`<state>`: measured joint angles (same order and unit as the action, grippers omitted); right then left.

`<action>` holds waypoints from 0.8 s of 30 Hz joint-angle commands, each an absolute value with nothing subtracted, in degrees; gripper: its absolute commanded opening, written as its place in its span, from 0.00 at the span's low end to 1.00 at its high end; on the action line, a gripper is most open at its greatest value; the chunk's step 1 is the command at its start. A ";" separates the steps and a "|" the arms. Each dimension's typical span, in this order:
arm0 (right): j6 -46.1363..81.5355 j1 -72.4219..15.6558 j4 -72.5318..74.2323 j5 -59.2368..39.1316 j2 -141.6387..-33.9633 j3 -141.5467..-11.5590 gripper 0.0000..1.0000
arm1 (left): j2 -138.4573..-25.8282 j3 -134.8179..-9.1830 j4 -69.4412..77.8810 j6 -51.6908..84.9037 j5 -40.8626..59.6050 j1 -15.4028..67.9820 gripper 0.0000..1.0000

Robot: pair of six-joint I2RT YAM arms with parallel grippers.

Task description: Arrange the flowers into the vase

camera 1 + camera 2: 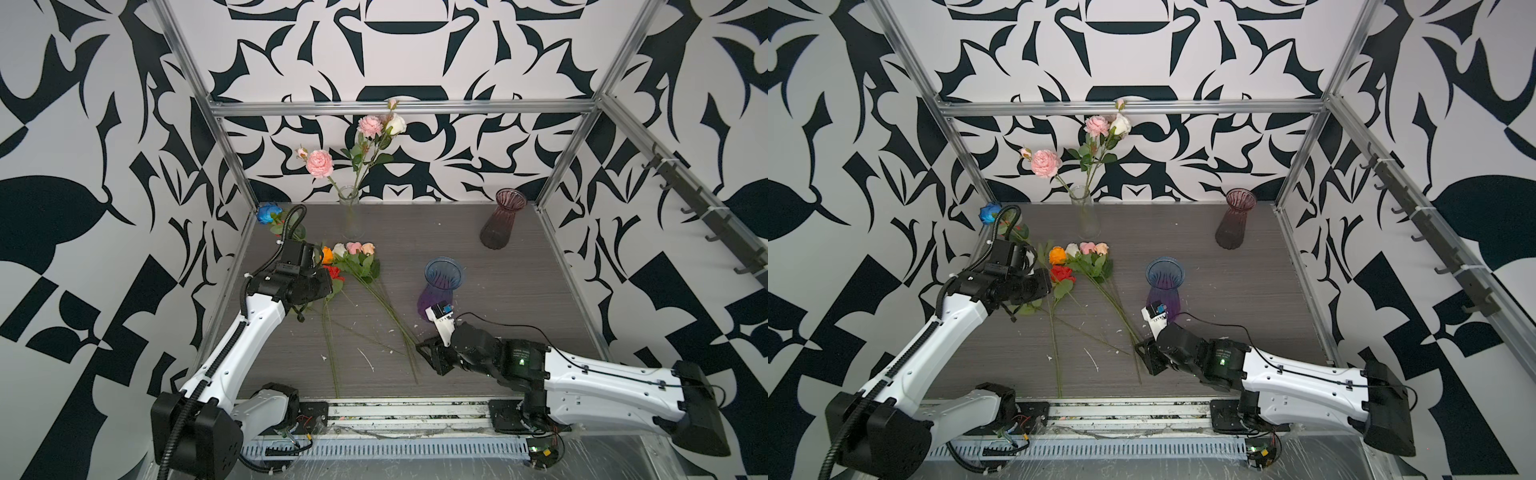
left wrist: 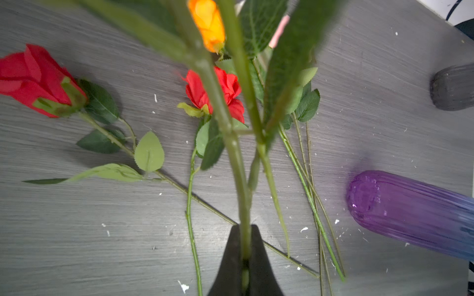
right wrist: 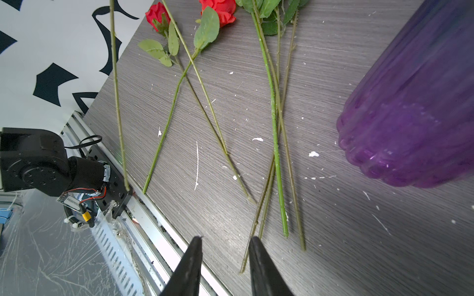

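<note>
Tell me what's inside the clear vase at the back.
The clear vase holds green stems; their heads, a low pink bloom, a higher pink bloom and a white rose, rise above its rim. The stem ends at its bottom are too faint to make out.

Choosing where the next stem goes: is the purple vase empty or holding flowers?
Empty. In both top views the purple vase stands with nothing in its open mouth.

robot look | left arm: white shell, black joints; ribbed black hose | right arm: same combo; thin black cable; tiny green light
</note>
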<state>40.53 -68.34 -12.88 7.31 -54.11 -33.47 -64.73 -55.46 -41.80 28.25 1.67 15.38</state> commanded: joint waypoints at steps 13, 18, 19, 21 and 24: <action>40.52 -68.38 -11.58 7.34 -55.28 -34.80 0.35 | -61.80 -50.10 -38.52 28.92 9.00 15.21 0.90; 40.34 -68.38 -11.60 6.99 -56.31 -35.33 0.35 | -63.79 -48.72 -34.65 31.56 13.84 15.21 0.81; 40.26 -68.38 -11.60 6.95 -56.38 -35.41 0.35 | -64.39 -48.19 -33.45 32.34 14.96 15.21 0.79; 40.26 -68.38 -11.66 6.94 -56.44 -35.44 0.35 | -65.85 -46.57 -30.20 34.24 17.25 15.21 0.74; 40.32 -68.38 -11.69 7.07 -55.86 -35.11 0.35 | -67.93 -44.11 -24.81 36.83 19.38 15.21 0.69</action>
